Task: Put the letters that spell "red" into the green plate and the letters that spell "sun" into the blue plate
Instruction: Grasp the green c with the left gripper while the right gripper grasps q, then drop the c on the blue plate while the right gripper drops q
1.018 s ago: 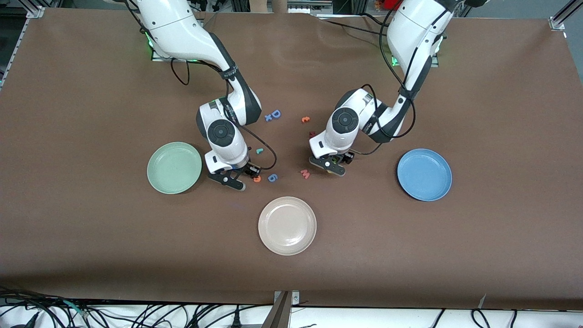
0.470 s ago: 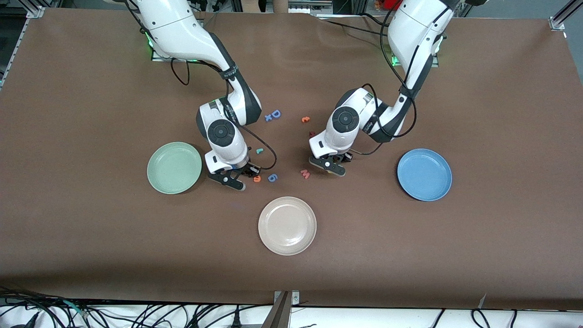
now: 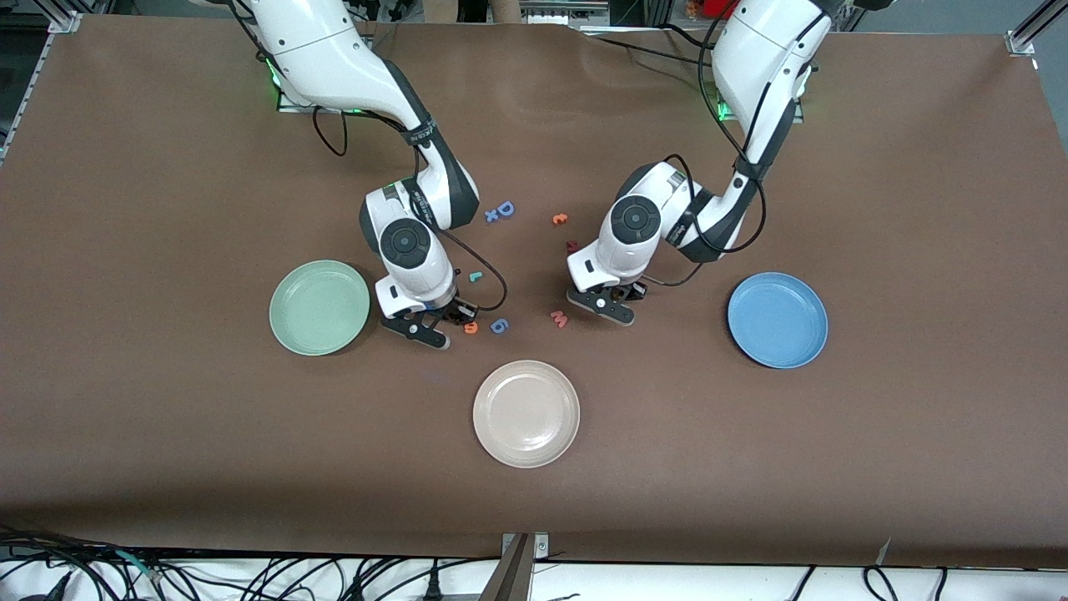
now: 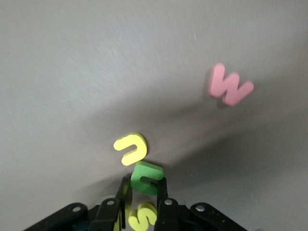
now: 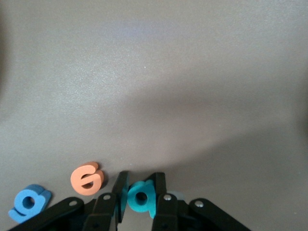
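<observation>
The left gripper (image 4: 142,197) was clenched on the olive-green n (image 4: 146,177), a small foam letter, with the yellow s (image 4: 142,216) lying between its fingers and the yellow u (image 4: 130,148) just beside on the table; the pink m (image 4: 229,88) lay apart. The right gripper (image 5: 138,195) was clamped on the teal d (image 5: 139,197), beside the orange e (image 5: 86,177) and a blue 6-like letter (image 5: 30,202). The teal r (image 3: 476,276) lay near the right arm. The green plate (image 3: 319,307) sat toward the right arm's end, the blue plate (image 3: 778,320) toward the left arm's.

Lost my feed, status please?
Left gripper shut on green n. Right gripper shut on teal d. Both plates empty. Nothing blocking.
</observation>
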Motion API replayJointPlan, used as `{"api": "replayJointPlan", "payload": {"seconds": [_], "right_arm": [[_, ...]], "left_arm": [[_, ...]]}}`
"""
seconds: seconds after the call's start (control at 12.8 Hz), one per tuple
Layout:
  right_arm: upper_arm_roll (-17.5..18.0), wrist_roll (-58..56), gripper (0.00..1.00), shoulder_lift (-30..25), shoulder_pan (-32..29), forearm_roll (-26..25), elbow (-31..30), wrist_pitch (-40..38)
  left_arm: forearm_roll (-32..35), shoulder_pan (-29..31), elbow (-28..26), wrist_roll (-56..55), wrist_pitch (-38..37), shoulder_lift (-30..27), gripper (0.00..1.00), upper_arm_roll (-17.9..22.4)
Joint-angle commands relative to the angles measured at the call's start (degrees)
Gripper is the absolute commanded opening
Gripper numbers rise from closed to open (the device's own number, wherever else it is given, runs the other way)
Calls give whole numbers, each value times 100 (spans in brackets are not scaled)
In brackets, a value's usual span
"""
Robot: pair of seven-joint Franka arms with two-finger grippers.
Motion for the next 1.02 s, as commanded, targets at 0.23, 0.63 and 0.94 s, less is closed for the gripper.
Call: {"api": "replayJointPlan", "payload": {"seconds": [0.23, 0.63, 0.94], "right_arm": [[-8, -915, 24, -622, -357, 523, 103, -1261], [-832, -2900, 24, -975, -701, 551, 33, -2362], [-1309, -4055, 25, -905, -771, 560, -405, -2030]], "left_arm": [[183, 346, -20, 342, -638, -623, 13, -6], [183, 1021, 129, 982, -1816, -1124, 13, 3], [183, 2050, 68, 2397, -2125, -1151, 14, 3]]}}
